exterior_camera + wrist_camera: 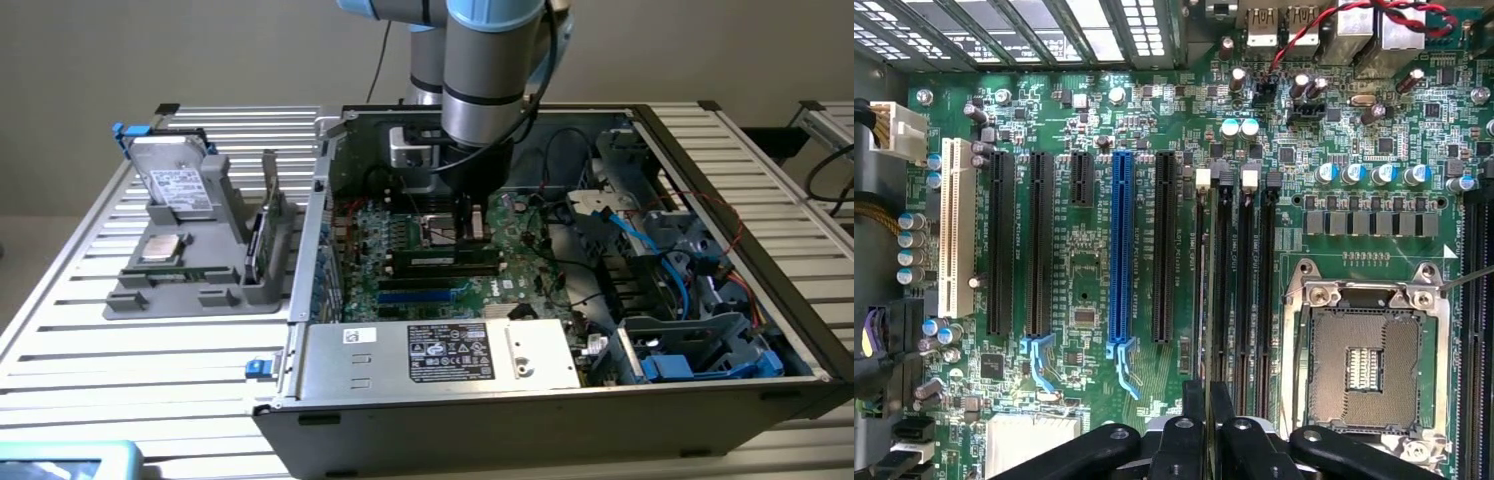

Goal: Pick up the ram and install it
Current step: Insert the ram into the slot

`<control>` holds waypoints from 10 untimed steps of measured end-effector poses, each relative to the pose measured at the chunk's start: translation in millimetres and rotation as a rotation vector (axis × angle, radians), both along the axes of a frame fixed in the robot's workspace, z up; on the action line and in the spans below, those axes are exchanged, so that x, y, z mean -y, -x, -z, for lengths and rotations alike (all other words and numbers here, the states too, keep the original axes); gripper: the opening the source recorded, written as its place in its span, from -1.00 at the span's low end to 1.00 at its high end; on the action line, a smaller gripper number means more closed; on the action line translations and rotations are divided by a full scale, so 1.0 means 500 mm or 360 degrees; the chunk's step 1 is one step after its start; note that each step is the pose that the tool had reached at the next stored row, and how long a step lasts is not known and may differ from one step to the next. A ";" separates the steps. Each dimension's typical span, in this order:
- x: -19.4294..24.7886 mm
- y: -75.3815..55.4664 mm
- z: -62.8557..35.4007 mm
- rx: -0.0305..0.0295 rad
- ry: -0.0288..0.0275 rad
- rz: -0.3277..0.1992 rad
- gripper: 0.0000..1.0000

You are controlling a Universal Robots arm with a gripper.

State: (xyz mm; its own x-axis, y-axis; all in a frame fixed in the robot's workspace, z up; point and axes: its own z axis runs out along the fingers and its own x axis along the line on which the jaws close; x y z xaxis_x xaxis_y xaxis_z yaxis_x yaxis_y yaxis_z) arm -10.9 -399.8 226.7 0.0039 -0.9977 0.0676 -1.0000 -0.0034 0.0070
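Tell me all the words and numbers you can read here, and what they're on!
Nothing reads clearly.
Power supply label: print too small.
Hard drive label: too blurred.
Motherboard markings: too small.
Ram, edge-on in the gripper: label print too small.

Exterior view high, oblique, far — wrist view close, straight down; motherboard (400, 240) (1082, 265) shared.

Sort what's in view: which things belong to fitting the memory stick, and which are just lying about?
In the job:
- gripper, shut on the memory stick
- black memory slots under it, on the green board

Just lying about:
- hard drive, silver chip and grey tray, outside the case
- blue cables
- empty processor socket
- power supply
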 end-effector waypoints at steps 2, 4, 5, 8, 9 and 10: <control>0.0007 0.000 0.000 0.00001 0.00000 0.0000 -0.73; 0.0008 0.000 0.000 -0.00001 0.00002 0.0000 -0.73; 0.0008 0.000 0.000 0.00000 0.00002 0.0000 -0.73; 0.0009 0.001 0.000 -0.00002 0.00003 0.0000 -0.73; 0.0009 0.001 0.000 -0.00002 0.00004 0.0000 -0.73; 0.0009 0.002 0.000 -0.00001 0.00003 0.0000 -0.73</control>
